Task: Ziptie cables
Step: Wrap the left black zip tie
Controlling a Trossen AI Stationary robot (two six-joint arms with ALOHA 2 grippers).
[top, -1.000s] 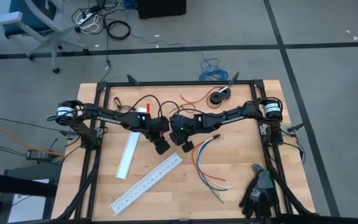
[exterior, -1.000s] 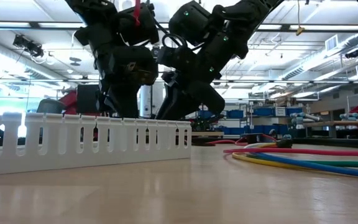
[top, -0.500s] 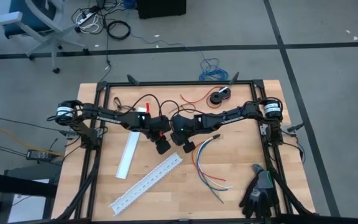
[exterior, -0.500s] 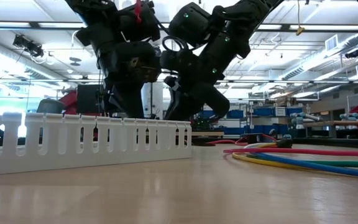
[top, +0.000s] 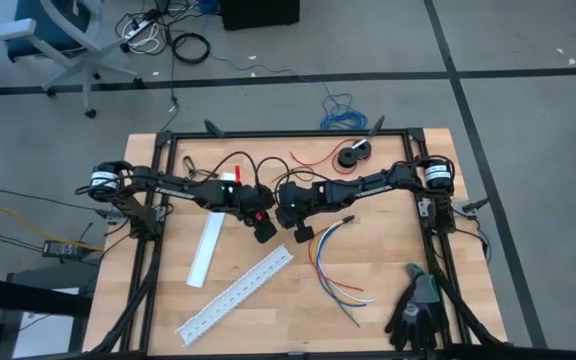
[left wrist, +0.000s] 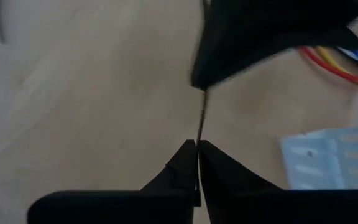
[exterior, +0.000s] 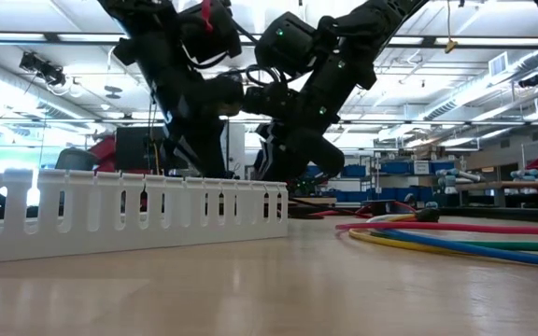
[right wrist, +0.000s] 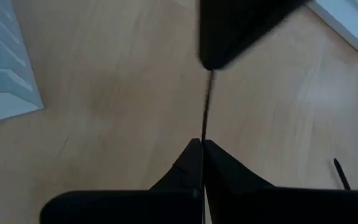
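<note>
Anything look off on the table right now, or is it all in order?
Nothing stands out. Both grippers, left and right, pinch one thin black strip between them above the table; the cables lie untouched and unbundled nearby.

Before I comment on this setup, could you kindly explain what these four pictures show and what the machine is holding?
This is a robot with two dark arms working over a wooden table. One picture looks straight down from above, one looks level across the tabletop, and two come from cameras on the arms' wrists.

In the overhead picture the left gripper and the right gripper meet near the table's middle. The wrist pictures show each pair of fingers pinched shut on one end of a thin black strip, apparently a zip tie, stretched between them.

Lying untouched beside them are the cables, a bunch of coloured wires. Also on the table: a white slotted duct, a flat white cover strip, a thin red wire, a dark round roll and black gloves.
</note>
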